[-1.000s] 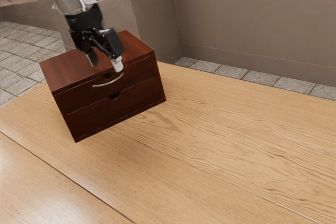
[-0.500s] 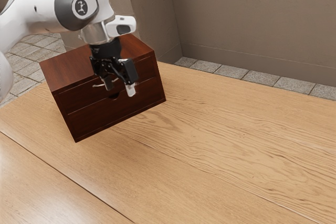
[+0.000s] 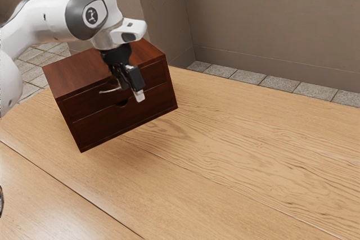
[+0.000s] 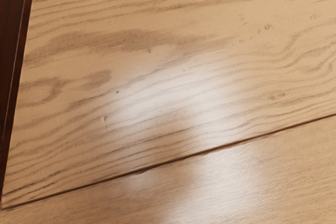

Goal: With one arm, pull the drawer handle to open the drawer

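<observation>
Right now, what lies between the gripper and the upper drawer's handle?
Nothing. In the exterior view the gripper sits right at the handle, at its end toward that view's right, against the upper drawer front, with no object between them.

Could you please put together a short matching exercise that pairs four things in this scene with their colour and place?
Things:
1. cabinet
2. handle
3. gripper
4. table

Descriptions:
A. light wood, underneath everything else
B. black, close against the cabinet's front
C. dark red-brown, standing on the table
D. silvery curved bar on the cabinet's front

Pairs: 1-C, 2-D, 3-B, 4-A
</observation>
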You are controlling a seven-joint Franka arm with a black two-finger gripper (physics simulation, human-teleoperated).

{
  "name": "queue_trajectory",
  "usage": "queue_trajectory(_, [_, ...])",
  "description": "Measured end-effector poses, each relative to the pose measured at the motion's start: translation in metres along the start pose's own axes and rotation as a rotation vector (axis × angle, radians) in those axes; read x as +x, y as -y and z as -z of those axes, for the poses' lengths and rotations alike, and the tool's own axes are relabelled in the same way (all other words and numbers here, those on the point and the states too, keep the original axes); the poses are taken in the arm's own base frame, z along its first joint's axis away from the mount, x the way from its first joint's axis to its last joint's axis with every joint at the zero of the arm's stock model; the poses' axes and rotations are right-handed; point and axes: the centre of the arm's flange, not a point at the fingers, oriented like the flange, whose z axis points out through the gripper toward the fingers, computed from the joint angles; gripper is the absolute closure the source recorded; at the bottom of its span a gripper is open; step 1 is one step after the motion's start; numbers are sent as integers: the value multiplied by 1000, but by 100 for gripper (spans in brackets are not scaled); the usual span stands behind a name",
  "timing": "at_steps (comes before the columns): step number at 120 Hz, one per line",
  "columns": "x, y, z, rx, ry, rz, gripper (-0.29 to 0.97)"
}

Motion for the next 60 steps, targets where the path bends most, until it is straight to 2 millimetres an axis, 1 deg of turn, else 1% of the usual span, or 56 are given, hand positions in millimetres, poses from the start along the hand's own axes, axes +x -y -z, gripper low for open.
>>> queue_trajectory(12, [6,2,-2,17,-24,-42,0])
queue_trajectory(33, [11,6,-1,46,-62,-98,0])
queue_trajectory(38, [10,11,-1,52,-66,-102,0])
queue_trajectory(48, [1,26,1,60,-73,-95,0])
queue_trajectory(60, [-2,30,3,60,-75,-107,0])
